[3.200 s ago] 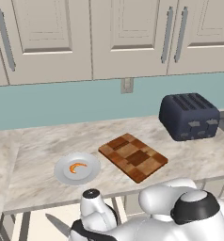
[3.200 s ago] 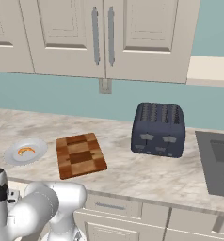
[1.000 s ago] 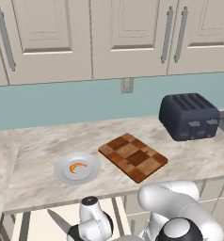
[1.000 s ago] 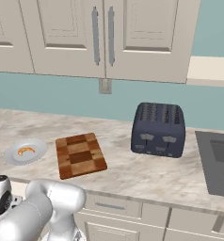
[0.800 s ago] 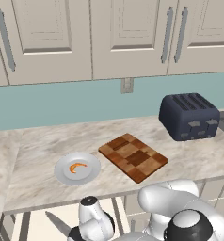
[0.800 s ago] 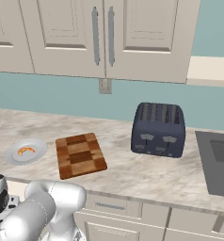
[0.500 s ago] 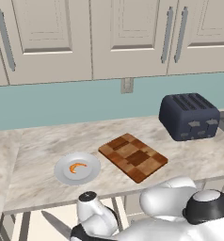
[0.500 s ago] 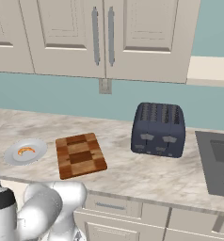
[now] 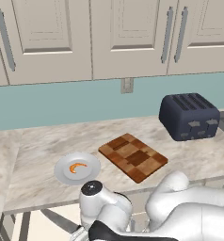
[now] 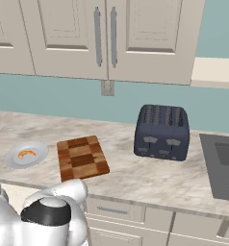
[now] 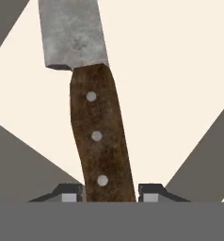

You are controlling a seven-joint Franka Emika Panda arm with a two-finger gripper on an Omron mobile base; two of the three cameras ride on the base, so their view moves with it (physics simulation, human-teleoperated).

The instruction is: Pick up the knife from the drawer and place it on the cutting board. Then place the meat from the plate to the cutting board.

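Note:
Close under the hand, the knife is held above the pale cream floor of the drawer, its dark brown handle running up to the grey blade. My gripper has its two fingertips pressed against either side of the handle's end, shut on it. From the left base, the blade shows in the open drawer below the counter edge, beside my arm. The orange meat rests on the round plate, left of the checkered cutting board, which lies bare.
A dark blue toaster stands on the counter to the right of the board. A sink lies at the far right. Cream wall cabinets hang above, and the counter's front edge overhangs the drawer.
My arm's upper links have swung about over the drawer while the hand stayed low. The knife blade shows at nearly the same spot. Plate, meat and board have not moved.

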